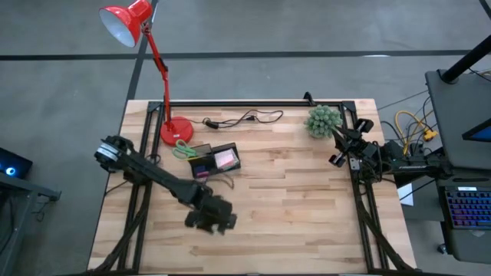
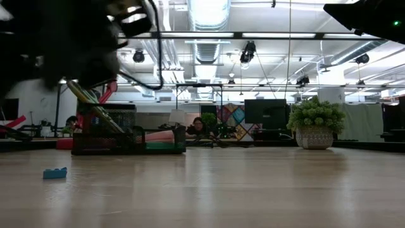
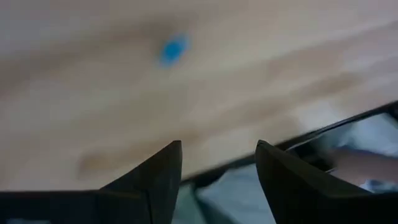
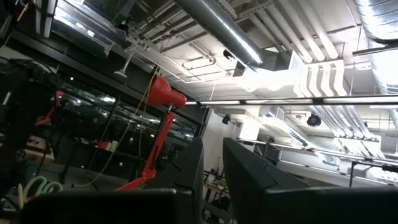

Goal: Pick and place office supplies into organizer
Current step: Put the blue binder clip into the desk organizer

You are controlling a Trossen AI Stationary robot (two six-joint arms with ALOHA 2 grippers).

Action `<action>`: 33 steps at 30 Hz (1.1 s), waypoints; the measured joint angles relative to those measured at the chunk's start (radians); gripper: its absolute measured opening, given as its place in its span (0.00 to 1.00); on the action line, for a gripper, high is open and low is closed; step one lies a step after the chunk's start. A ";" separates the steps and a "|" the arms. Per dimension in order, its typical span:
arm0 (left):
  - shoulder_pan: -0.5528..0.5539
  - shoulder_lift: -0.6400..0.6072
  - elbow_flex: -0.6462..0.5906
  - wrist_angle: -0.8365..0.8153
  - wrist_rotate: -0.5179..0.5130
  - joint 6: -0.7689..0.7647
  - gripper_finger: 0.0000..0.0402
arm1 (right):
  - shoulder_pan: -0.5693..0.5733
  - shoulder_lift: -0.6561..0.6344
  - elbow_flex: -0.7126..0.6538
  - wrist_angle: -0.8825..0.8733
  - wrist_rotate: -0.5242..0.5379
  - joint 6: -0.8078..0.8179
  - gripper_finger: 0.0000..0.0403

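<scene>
A small blue piece [image 2: 55, 172] lies flat on the wooden table near its front left; it shows blurred in the left wrist view [image 3: 173, 50]. My left gripper [image 1: 215, 222] [image 3: 217, 146] hangs above the table close to this piece, open, with nothing between its fingers. The black organizer [image 1: 234, 147] [image 2: 126, 147] stands farther back, holding a pink pad [image 1: 225, 159]. A pencil [image 2: 95, 107] leans out of it. Green-handled scissors [image 1: 182, 149] lie at its left end. My right gripper [image 1: 337, 146] [image 4: 213, 140] is parked at the right edge, pointing upward, its fingers close together.
A red lamp's base [image 1: 176, 130] stands behind the organizer, and its shade reaches beyond the far edge. A black cable [image 1: 244, 119] lies along the far edge and a green plant ball [image 1: 324, 120] sits at the far right. Bare wood spans the middle and right of the table.
</scene>
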 joint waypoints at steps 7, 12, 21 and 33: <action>-0.041 0.039 -0.001 0.000 0.010 -0.070 0.47 | 0.000 0.000 0.000 0.000 0.000 0.000 0.13; -0.038 0.038 -0.001 0.006 -0.138 0.121 0.47 | 0.000 0.000 0.000 0.000 0.000 -0.001 0.13; -0.038 0.028 0.006 0.020 -0.144 0.680 0.47 | 0.000 0.000 0.000 0.000 0.000 -0.004 0.13; -0.034 0.028 0.108 -0.262 -0.225 1.321 0.47 | 0.000 0.000 0.000 0.008 -0.005 0.000 0.13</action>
